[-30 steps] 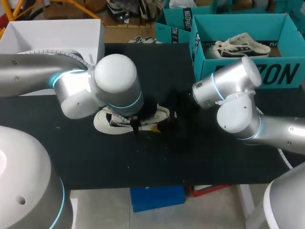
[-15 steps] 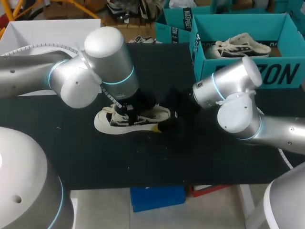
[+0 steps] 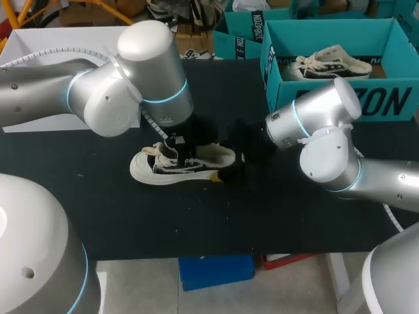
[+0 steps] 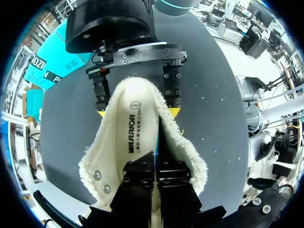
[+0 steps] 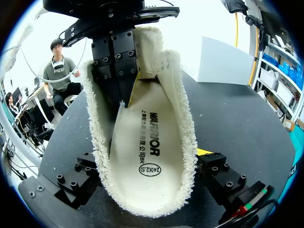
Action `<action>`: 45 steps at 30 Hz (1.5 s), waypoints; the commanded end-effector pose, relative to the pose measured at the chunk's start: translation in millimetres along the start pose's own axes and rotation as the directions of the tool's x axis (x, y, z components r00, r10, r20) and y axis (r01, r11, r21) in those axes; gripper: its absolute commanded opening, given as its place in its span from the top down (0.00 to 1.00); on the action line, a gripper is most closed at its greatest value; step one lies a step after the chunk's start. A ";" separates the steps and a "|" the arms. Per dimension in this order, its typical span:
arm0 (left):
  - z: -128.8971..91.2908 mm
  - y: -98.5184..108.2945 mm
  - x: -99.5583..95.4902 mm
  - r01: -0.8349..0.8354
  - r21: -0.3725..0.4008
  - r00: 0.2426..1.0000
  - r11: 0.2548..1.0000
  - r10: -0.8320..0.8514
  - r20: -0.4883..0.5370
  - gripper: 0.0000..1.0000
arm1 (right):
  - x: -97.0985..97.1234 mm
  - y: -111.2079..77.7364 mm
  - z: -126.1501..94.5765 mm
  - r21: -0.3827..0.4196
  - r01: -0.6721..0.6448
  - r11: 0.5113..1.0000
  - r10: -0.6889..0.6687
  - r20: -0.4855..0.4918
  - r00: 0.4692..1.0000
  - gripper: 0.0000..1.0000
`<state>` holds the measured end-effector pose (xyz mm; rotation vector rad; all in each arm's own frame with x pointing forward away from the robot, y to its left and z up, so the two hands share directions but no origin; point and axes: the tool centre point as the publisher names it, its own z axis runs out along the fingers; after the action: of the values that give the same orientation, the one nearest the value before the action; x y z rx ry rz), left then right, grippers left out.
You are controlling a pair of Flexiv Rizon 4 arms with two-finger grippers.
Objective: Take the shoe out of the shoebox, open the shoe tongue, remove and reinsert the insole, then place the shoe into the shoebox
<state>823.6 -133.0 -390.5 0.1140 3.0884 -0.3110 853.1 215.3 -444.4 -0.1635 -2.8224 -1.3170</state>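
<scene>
- The table (image 3: 216,216) is the main furniture here; its top is black and matte, and it reaches from the near edge to the far side.
- In the left wrist view, the table looks more dark grey, with many small pale specks on the surface.
- The light is bright and even, and it falls from above; it leaves only soft, dim shadows on the top.
- A white box (image 3: 72,46) stands at the far left corner of the table, with plain flat sides.
</scene>
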 end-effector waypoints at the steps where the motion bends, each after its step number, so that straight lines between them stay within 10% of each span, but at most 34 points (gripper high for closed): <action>1: -2.3 1.3 1.8 0.004 0.009 1.000 1.000 -0.004 0.002 1.00 | -0.7 0.9 2.9 0.001 -0.002 1.000 0.002 0.002 1.000 1.00; 45: -2.3 -0.7 -2.3 -0.007 0.060 1.000 0.998 0.006 0.021 1.00 | -0.7 0.9 2.9 0.001 -0.002 1.000 0.002 0.002 1.000 1.00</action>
<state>823.3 -122.6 -380.1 0.1082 3.0603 -0.4250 852.8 217.0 -444.5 -0.1641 -2.8219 -1.3172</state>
